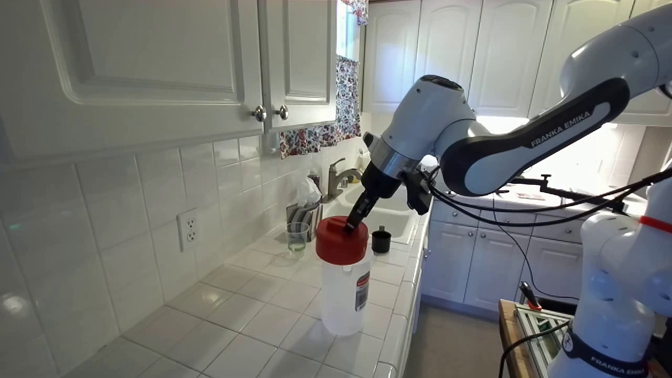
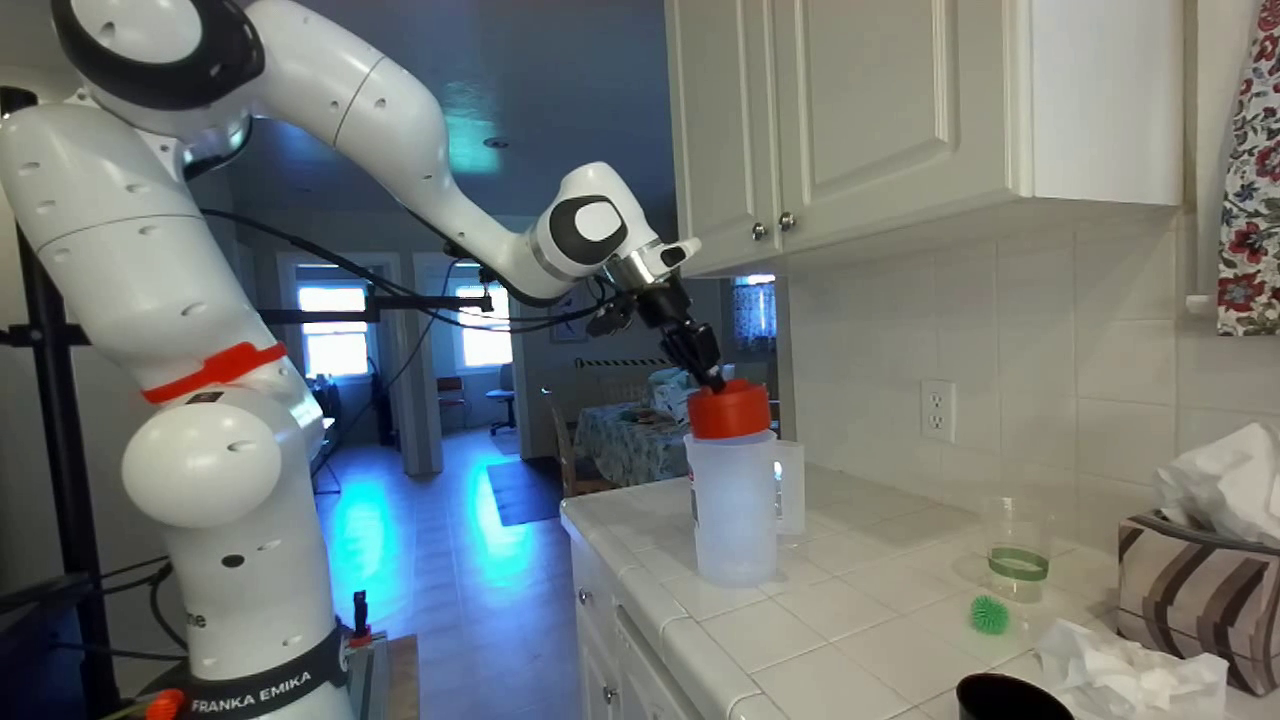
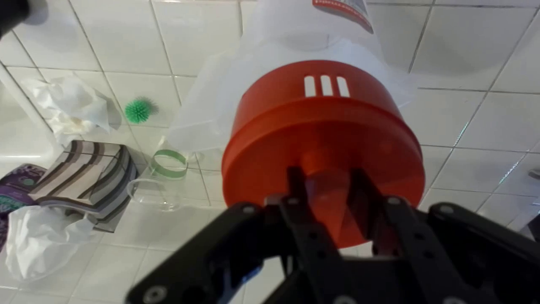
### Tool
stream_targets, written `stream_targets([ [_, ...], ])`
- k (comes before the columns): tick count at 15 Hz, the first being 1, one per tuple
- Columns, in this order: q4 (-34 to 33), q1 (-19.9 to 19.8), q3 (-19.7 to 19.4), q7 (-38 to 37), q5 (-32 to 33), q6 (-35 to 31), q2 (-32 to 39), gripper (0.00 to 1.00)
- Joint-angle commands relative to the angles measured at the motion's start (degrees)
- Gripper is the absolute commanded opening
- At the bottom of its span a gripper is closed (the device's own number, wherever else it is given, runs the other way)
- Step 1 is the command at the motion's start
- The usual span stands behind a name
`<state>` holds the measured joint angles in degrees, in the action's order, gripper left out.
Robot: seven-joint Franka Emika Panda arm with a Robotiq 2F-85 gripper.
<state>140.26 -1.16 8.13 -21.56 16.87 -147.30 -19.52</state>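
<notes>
- Black two-fingered gripper (image 3: 327, 177), its jaws pinching the top of round red plastic lid (image 3: 322, 139);
- this lid sits at mouth of upright frosted plastic pitcher (image 2: 735, 510);
- striped cardboard box (image 2: 1190, 605) contains white paper tissue (image 2: 1225, 480), partly outside.

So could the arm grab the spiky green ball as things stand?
Probably not: its jaws are closed on the red lid, though the green ball lies uncovered on the counter.

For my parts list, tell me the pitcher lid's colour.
The pitcher lid is red, showing best in the wrist view.
</notes>
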Motion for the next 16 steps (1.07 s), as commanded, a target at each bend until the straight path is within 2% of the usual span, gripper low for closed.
stream_targets([
  [1, -0.5, 0.4, -0.3, 3.6, -2.3, 0.9, 0.5, 0.08],
  [16, 0.8, -0.5, -1.1, 4.0, -2.2, 0.8, 0.0, 0.08],
])
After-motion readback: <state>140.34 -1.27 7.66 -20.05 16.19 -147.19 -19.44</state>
